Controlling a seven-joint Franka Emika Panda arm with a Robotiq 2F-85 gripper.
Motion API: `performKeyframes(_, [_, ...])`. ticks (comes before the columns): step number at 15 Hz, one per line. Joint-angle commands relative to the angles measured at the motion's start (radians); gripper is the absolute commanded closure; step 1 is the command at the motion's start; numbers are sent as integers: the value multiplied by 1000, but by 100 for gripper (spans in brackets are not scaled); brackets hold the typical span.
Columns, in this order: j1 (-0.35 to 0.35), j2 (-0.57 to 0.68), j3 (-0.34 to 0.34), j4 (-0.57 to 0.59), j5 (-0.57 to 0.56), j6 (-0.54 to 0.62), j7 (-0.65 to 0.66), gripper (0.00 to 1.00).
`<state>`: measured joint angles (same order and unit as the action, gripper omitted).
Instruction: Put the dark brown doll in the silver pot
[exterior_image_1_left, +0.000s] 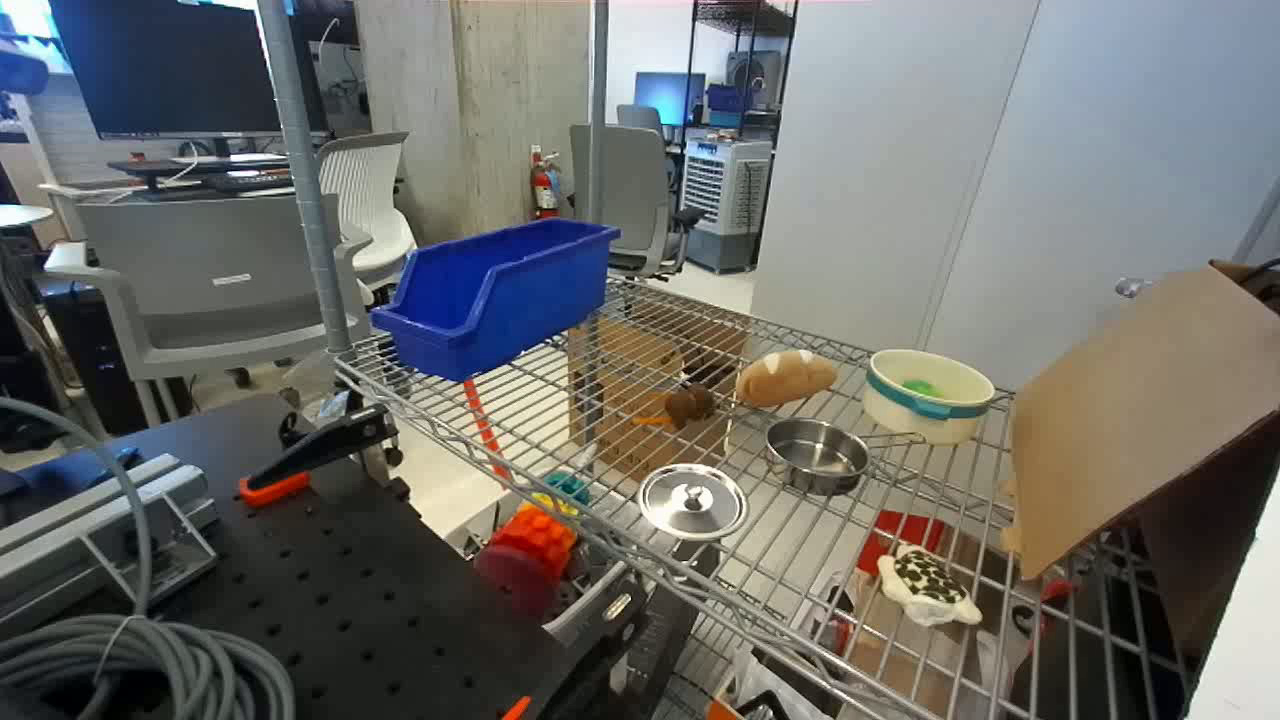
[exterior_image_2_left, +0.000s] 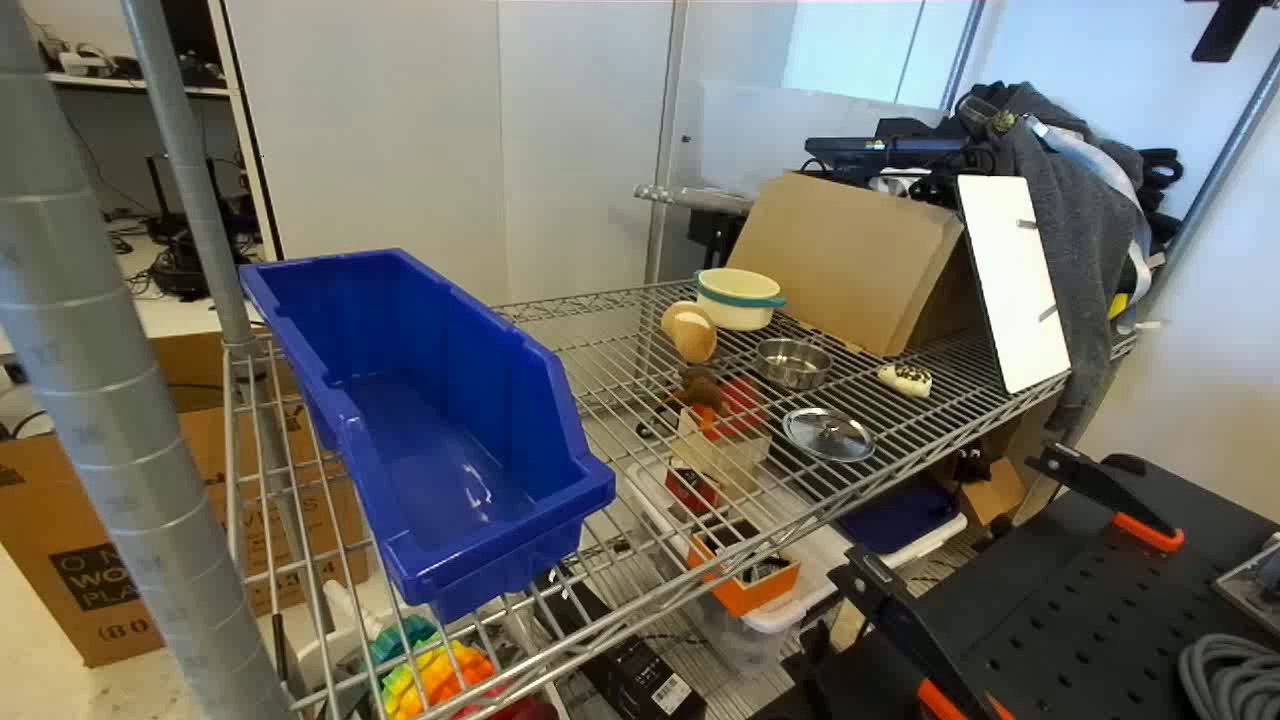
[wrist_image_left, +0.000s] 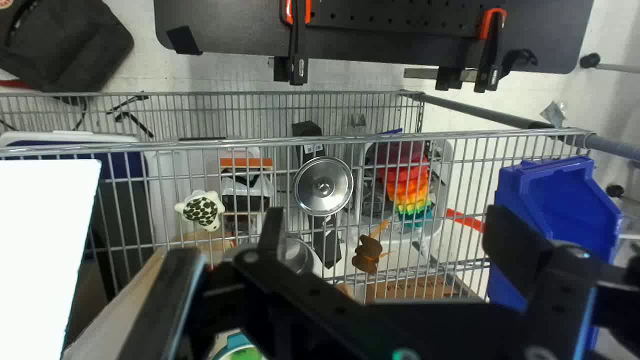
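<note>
The dark brown doll (exterior_image_1_left: 690, 403) lies on the wire shelf, with an orange part sticking out; it also shows in an exterior view (exterior_image_2_left: 702, 388) and in the wrist view (wrist_image_left: 367, 255). The silver pot (exterior_image_1_left: 812, 482) stands upright near it, apart from it, and looks empty; it shows too in an exterior view (exterior_image_2_left: 790, 378). In the wrist view the pot (wrist_image_left: 301, 256) is partly hidden behind a finger. My gripper (wrist_image_left: 387, 232) is open and empty above the shelf. The doll appears between its fingers, well beyond them. I cannot make out the gripper in the exterior views.
A silver lid (exterior_image_1_left: 692, 505), a bread toy (exterior_image_1_left: 788, 378), a cream bowl with a teal band (exterior_image_1_left: 925, 425) and a turtle toy (exterior_image_1_left: 928, 588) are on the shelf. A blue bin (exterior_image_2_left: 460, 540) stands at one end, a cardboard box (exterior_image_2_left: 840, 260) at the other. Metal posts rise at the corners.
</note>
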<state>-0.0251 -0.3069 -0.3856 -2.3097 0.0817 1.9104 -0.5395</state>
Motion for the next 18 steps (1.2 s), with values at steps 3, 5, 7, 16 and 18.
performKeyframes(3, [-41,5,37,5,12,-3,-10,0])
performKeyframes(5, [-41,5,37,5,12,-3,-10,0])
performKeyframes(7, [-39,21,43,10,7,0,5,0])
performKeyframes(16, [17,443,281,166,8,296,404,0])
performKeyframes(18, [20,556,312,236,7,338,462,0])
